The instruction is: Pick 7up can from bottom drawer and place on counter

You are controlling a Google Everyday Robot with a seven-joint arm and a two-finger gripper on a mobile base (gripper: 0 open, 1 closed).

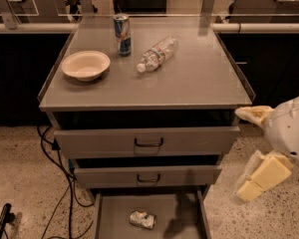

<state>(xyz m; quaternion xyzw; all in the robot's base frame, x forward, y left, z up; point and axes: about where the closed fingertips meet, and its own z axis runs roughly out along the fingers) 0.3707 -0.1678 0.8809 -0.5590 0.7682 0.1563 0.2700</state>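
Lying sideways, the can (142,219) risks being rolled along the drawer (117,210); gripper (259,180) at lower right, open.

Cream hand (261,177) right of grey counter (194,83)

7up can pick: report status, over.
Gripper low, right of the two upper drawers, touching nothing. 7up can on its side in open bottom drawer. Upper drawers ajar above it; may crowd the reach. Counter has room.
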